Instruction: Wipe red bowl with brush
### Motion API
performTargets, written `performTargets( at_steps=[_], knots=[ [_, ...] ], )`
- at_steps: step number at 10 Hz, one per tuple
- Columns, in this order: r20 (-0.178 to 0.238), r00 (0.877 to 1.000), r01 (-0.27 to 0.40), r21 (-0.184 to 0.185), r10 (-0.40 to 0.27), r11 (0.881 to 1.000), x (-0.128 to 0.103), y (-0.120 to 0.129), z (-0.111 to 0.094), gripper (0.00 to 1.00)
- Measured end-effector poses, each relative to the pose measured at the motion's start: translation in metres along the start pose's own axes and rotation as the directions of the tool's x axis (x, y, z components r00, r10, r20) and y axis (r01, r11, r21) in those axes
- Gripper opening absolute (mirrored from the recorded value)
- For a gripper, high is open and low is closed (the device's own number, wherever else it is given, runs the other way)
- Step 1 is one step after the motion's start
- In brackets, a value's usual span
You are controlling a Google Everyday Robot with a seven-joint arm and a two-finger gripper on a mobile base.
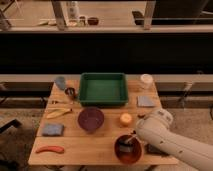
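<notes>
The red bowl (128,151) sits near the front edge of the wooden table (85,142), right of centre. My gripper (133,138) reaches in from the right on a white arm (165,137) and hangs over the bowl's far right rim. It is shut on the brush (126,145), whose pale head is down inside the bowl, touching its inner surface. The pale handle is mostly hidden by the gripper.
A purple bowl (91,119) and an orange ball (125,119) lie just behind the red bowl. A green tray (103,89) stands at the back centre. A banana (58,113), a blue cloth (52,130) and a carrot-shaped thing (50,149) lie at the left. Cups (60,82) and a grey sponge (146,101) stand near the back.
</notes>
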Motion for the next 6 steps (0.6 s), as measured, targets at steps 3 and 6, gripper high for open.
performTargets(
  at_steps=[3,6],
  knots=[
    [0.029,0.999,0.02,0.017,-0.021,1.0,-0.021,0.003,-0.009,0.0],
    [0.034,0.999,0.023,0.022,-0.024,1.0,-0.024,0.019,-0.024,0.0]
  ],
)
